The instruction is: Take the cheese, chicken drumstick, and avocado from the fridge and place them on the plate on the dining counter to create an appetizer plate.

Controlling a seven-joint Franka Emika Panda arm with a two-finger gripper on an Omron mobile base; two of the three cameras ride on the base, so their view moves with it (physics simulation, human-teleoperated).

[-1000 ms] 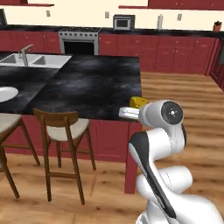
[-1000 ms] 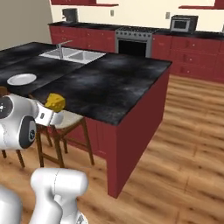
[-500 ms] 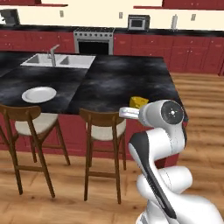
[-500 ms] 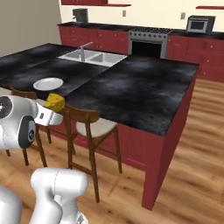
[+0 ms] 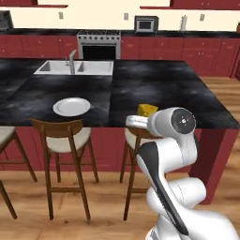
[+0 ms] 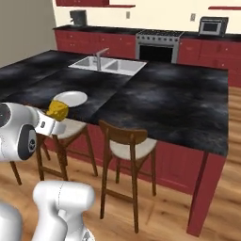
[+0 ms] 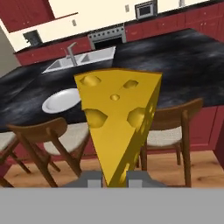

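Yellow-orange cheese wedge (image 7: 119, 127) with round holes on faces: held at narrow tip between jaws of two-finger gripper (image 7: 114, 178), jaws clenched on it, broad end pointing away from hand. Position: in air at near edge of black marbled stone bench (image 5: 154, 89), above wooden chairs with cream seats (image 5: 65, 140). Plain white round flat plate (image 5: 71, 106): on bench to left of cheese, near edge, bare. Steel double sink (image 5: 77, 68): far side of bench.

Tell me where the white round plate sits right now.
The plain white round plate lies on the black marbled dining counter, near its front edge above a wooden chair, in front of the sink.
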